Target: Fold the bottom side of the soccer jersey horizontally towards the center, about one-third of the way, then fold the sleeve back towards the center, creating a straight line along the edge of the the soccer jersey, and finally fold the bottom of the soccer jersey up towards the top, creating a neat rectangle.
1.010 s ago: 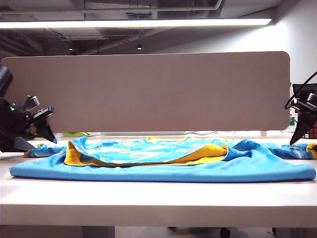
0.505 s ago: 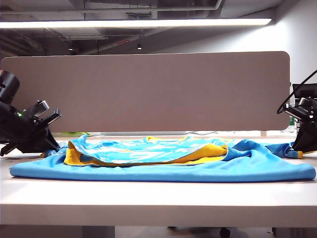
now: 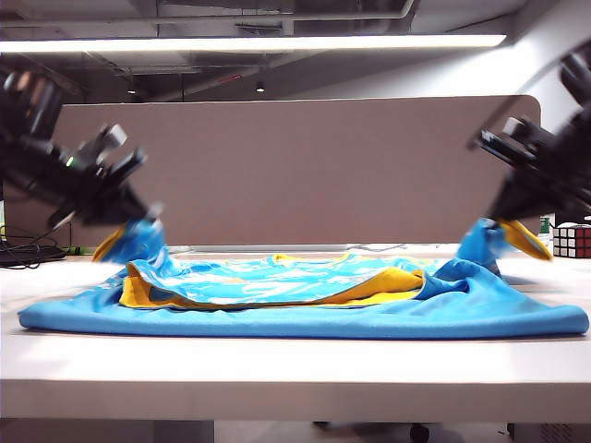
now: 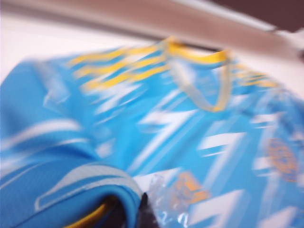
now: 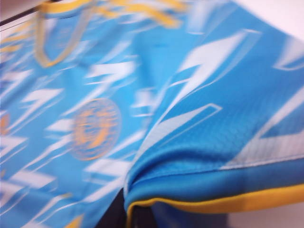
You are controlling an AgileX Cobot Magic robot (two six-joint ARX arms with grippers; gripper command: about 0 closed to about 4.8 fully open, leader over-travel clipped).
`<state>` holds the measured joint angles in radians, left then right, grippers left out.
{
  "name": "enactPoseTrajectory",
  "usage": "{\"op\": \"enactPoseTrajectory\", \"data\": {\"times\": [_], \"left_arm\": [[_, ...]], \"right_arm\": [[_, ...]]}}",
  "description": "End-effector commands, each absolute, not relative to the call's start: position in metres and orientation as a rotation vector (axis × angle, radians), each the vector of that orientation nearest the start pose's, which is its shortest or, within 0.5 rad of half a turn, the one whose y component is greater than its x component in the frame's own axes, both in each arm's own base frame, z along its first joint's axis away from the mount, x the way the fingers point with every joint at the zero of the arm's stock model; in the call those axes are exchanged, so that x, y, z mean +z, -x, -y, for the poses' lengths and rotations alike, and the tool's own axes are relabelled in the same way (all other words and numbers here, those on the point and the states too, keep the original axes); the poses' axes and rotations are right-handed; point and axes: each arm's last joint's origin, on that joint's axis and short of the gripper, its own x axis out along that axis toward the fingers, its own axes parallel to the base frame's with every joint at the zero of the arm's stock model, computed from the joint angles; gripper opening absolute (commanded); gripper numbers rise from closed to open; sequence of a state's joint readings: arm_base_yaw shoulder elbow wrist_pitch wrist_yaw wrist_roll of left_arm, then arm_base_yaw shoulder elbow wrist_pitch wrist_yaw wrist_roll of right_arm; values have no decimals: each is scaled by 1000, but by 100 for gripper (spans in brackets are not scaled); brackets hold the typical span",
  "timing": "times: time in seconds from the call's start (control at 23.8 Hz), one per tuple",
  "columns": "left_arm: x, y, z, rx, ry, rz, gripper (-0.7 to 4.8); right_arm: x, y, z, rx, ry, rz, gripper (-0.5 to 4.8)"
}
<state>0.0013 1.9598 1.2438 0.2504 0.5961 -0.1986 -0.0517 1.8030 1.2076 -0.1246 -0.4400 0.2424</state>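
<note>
left gripper [image 3: 138, 221]: clamped on soccer jersey [image 3: 305, 309] corner, raised at left | right gripper [image 3: 499, 221]: clamped on opposite corner, raised at right

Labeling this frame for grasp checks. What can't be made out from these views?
- Left gripper: exterior view, motion blur smears the jaws where they meet the soccer jersey.
- Right gripper: exterior view, likewise blurred against the lifted cloth.
- Both wrist views: cloth fills the frame; the gripper fingers are cut off by the edge.
- Round crest: right wrist view, too blurred to read.
- Rubik's cube: cut off by the edge.
</note>
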Motion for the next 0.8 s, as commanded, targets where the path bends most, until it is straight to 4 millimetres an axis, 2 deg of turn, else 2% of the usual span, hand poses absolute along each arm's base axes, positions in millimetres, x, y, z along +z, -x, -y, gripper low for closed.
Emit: {"op": "enactPoseTrajectory", "data": {"times": [0.04, 0.08, 0.13, 0.34, 0.5, 0.59, 0.67, 0.72, 0.76, 0.8], "left_arm": [[221, -411, 54, -676, 189, -473, -5], [224, -406, 65, -708, 146, -483, -6], [226, -397, 81, -736, 80, -518, -6], [208, -373, 115, -832, -109, -713, -5], [195, -356, 123, -791, -330, -875, -6], [192, -354, 122, -749, -380, -911, -3], [192, -354, 120, -709, -403, -927, 61], [192, -354, 120, -690, -414, -930, 99], [193, -354, 119, -677, -419, -929, 150], [194, -354, 119, -673, -422, -925, 230]], "right_arm": [[214, -385, -32, 387, -371, -773, -2], [213, -383, -42, 408, -363, -790, -2], [211, -379, -63, 456, -332, -823, -2], [205, -364, -105, 519, -199, -895, -2], [200, -354, -122, 537, -108, -949, -2], [199, -351, -125, 541, -90, -967, 0], [198, -351, -124, 537, -89, -980, 29], [198, -350, -124, 536, -89, -983, 71], [198, -350, -123, 534, -89, -987, 137], [199, -351, -122, 530, -91, -990, 189]]}}
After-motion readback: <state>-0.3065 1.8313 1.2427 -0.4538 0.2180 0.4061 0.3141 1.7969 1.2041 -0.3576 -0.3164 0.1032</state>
